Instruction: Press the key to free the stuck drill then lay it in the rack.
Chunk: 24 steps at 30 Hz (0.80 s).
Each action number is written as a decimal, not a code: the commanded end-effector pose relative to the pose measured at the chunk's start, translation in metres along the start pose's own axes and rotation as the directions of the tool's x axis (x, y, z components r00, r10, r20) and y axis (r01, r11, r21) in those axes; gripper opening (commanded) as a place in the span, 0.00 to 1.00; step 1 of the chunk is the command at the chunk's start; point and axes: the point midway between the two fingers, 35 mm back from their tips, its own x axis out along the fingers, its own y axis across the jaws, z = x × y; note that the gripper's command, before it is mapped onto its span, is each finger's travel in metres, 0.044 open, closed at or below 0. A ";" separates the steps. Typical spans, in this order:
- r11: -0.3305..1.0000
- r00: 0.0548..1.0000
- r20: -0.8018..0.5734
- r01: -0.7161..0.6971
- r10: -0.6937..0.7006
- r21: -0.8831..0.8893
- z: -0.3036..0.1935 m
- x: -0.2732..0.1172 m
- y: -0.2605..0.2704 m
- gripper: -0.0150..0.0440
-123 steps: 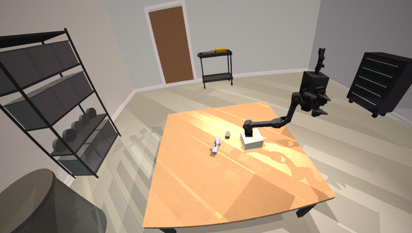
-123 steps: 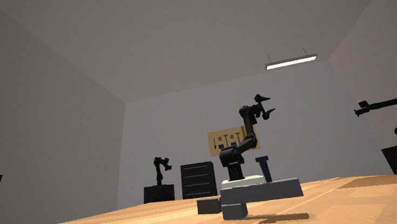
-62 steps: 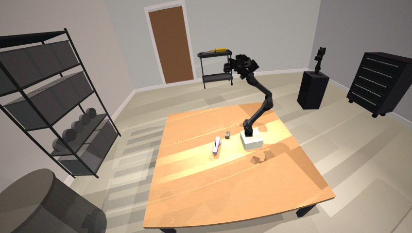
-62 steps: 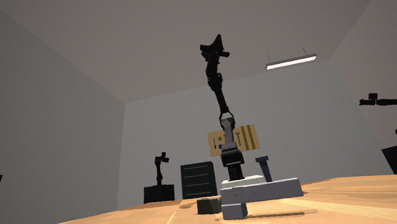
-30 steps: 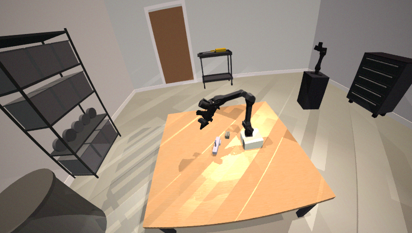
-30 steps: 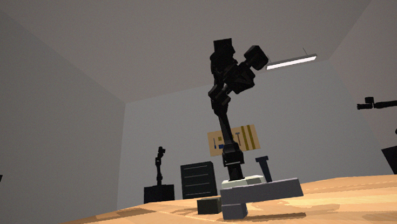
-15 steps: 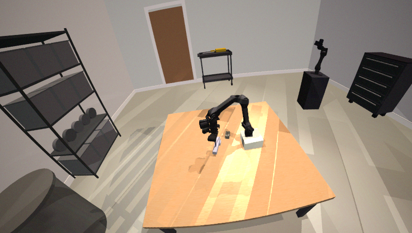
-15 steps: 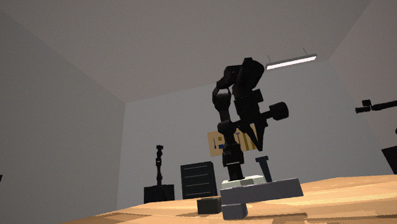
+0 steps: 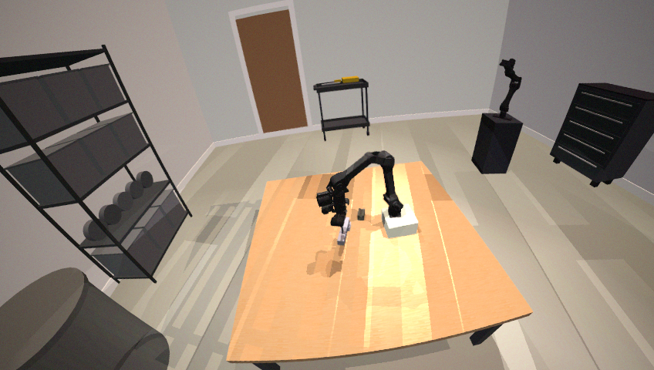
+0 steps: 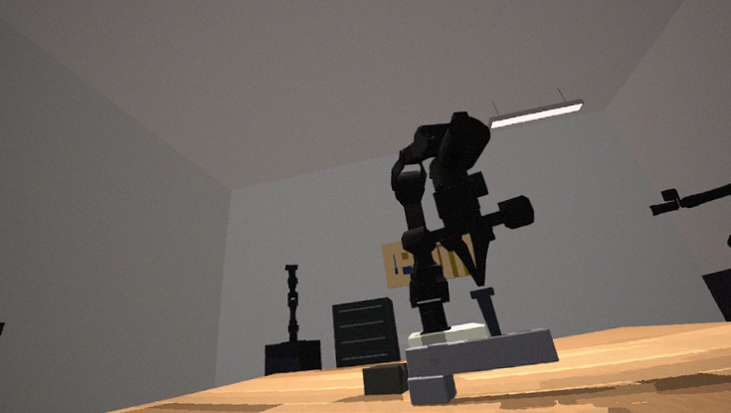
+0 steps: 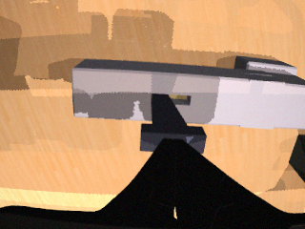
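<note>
A long pale grey-violet block [image 9: 346, 226] [image 10: 489, 353] [image 11: 257, 102] lies level, raised on a small block [image 10: 432, 390] near one end. A narrow slot shows in its upper face in the wrist view. The dark key [image 10: 488, 315] [image 11: 151, 138], with a wide flat head, stands up from it, slightly tilted. My gripper [image 9: 338, 221] [image 10: 481, 283] [image 11: 171, 148] is shut and empty. It points down with its tips just over the key's head; I cannot tell whether they touch. I cannot make out the drill. A small dark block [image 9: 361, 213] [image 10: 385, 380], possibly the rack, sits nearby.
The wooden table [image 9: 293, 311] carries the white arm base [image 9: 401, 225], on the other side of the dark block from the pale block. A shelf [image 9: 133, 206], a cart [image 9: 342, 85] and a drawer cabinet [image 9: 601, 128] stand away from the table.
</note>
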 end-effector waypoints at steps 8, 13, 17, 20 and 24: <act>1.000 1.000 -0.004 0.009 -0.009 -0.006 -0.001 0.009 -0.001 0.25; 1.000 1.000 -0.004 0.009 -0.009 -0.006 0.000 0.011 0.000 0.25; 1.000 1.000 -0.004 0.009 -0.009 -0.006 0.000 0.012 0.000 0.25; 1.000 1.000 -0.004 0.009 -0.009 -0.006 0.000 0.013 0.000 0.25; 1.000 1.000 -0.004 0.009 -0.009 -0.006 0.000 0.015 0.000 0.25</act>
